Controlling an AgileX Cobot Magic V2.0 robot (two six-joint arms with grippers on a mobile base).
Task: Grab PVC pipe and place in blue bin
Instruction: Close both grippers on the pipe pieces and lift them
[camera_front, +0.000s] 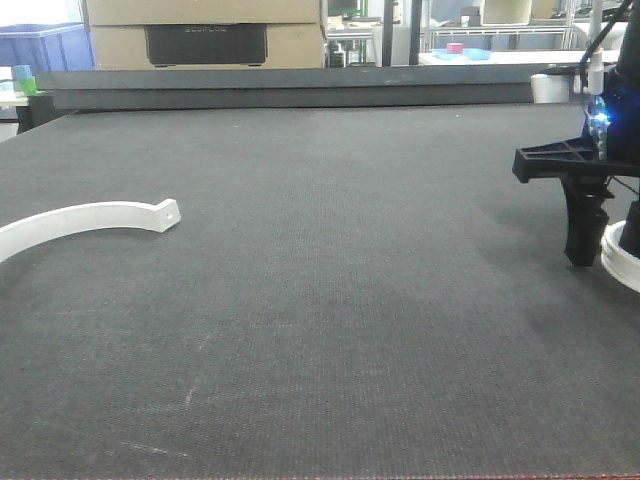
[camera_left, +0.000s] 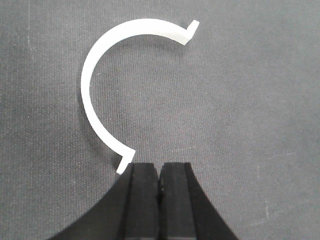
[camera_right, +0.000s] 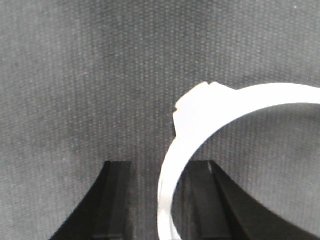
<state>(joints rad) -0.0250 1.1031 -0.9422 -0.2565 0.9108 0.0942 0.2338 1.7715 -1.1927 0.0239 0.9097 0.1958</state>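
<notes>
A white C-shaped PVC pipe piece (camera_front: 90, 218) lies flat on the dark mat at the left. In the left wrist view that piece (camera_left: 100, 75) sits just ahead of my left gripper (camera_left: 160, 167), which is shut and empty, with one flanged end close to its left fingertip. At the right edge my right gripper (camera_front: 585, 245) hangs low over a second white PVC ring (camera_front: 620, 255). That gripper (camera_right: 157, 167) is open, and the ring's wall (camera_right: 240, 105) runs between its fingers, nearer the right one. A blue bin (camera_front: 45, 45) shows far back left, beyond the table.
A raised dark ledge (camera_front: 300, 88) runs along the table's far edge. Behind it stand a cardboard box (camera_front: 205, 40) and shelving. Small green and blue items (camera_front: 25, 80) sit at the far left.
</notes>
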